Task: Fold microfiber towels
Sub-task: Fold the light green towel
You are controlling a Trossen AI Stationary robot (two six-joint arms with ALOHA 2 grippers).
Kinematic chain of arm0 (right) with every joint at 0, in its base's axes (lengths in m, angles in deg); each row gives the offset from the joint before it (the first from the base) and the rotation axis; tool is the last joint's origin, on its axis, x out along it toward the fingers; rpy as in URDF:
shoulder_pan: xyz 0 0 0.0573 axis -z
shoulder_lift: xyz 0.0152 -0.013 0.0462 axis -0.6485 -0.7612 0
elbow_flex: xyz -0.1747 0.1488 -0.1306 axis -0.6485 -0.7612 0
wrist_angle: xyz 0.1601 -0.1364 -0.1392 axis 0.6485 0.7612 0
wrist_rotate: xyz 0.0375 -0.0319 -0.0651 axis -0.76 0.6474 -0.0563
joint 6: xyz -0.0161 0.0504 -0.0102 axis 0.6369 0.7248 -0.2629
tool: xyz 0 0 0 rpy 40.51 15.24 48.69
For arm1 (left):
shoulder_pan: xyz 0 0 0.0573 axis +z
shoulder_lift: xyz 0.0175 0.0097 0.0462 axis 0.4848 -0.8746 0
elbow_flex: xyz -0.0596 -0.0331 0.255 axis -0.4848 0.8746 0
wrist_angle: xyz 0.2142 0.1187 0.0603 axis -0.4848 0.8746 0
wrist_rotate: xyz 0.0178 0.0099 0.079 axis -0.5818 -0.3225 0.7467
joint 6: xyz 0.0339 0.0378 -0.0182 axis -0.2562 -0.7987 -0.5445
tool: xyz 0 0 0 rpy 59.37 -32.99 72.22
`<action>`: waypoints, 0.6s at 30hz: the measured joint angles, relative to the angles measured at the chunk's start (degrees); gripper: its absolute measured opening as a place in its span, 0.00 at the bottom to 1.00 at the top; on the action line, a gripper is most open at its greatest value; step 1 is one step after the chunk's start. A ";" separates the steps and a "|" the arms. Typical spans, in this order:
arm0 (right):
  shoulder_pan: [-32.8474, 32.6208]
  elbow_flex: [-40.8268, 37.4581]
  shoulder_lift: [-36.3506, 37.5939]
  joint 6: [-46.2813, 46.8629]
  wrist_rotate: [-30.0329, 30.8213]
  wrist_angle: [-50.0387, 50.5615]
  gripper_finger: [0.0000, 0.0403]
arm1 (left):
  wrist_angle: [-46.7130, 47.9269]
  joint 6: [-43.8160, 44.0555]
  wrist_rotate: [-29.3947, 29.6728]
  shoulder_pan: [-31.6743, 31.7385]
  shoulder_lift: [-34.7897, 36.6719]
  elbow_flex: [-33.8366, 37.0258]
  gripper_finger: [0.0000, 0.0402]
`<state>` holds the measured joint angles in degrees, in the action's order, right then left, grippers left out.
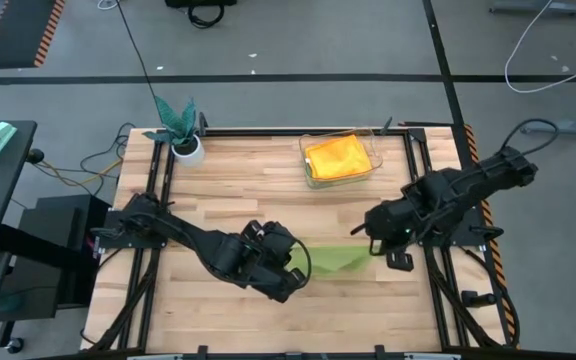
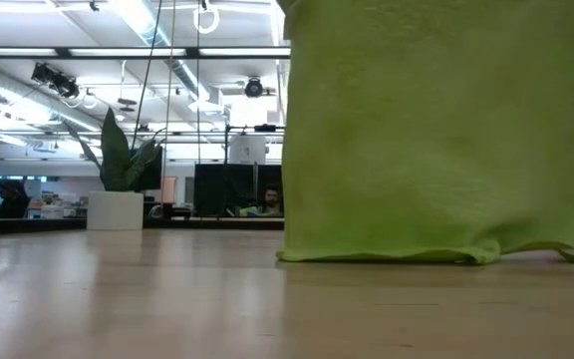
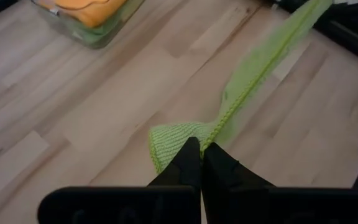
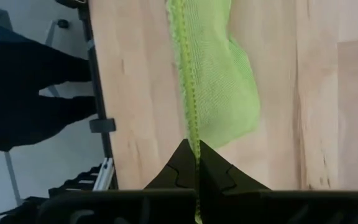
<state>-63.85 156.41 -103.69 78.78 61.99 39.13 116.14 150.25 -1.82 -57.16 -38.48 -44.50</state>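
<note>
Pale butcher-block table (image 1: 258, 190) of narrow wooden strips, smooth and matte, framed by dark rails and set on a grey floor crossed by cables. Near the middle of the table, a lime green towel (image 1: 336, 260), fuzzy and fine-ribbed with a stitched hem, stretched taut between both arms, hanging as a flat sheet with its lower edge touching the wood. Seen from table height, filled most of the frame's right side as a soft green wall (image 2: 446, 130), bottom hem slightly wavy against the boards. Left gripper (image 3: 201, 148) pinched tight on one bunched corner of that cloth, dark wedge-shaped fingers pressed together with the fabric gathered into a small rounded tuft beside them. Right gripper (image 4: 197, 149) likewise clamped on the opposite hemmed edge, fingers closed to a narrow seam, the towel running away from it along the planks. Toward the far side of the table, a clear plastic tub (image 1: 367, 143), rectangular with rounded corners, holding an orange towel (image 1: 336, 156) crumpled on top and a sliver of green showing beneath it in the left wrist view. At the far left corner, a teal leafy plant (image 1: 176, 118) with pointed blades in a plain white pot (image 1: 188, 150). Beyond the table in the low view, an open workspace with ceiling strip lights, dark monitors and a person seated far behind.
</note>
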 joint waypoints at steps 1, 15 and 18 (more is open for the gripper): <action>0.81 -0.33 0.00 -0.90 -0.25 0.00 0.00 | 0.21 0.06 0.00 0.19 -0.16 0.00 0.01; 20.51 -9.62 0.09 -17.23 -3.48 -0.90 0.00 | 3.79 -11.46 -0.34 10.99 -0.94 0.09 0.01; 25.22 -10.46 0.09 -19.56 -3.29 -1.96 0.00 | 5.38 -14.30 -0.32 13.86 -0.94 0.11 0.01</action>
<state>-38.63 145.95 -103.60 59.22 58.70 37.17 121.51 135.95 -2.14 -43.30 -39.42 -44.39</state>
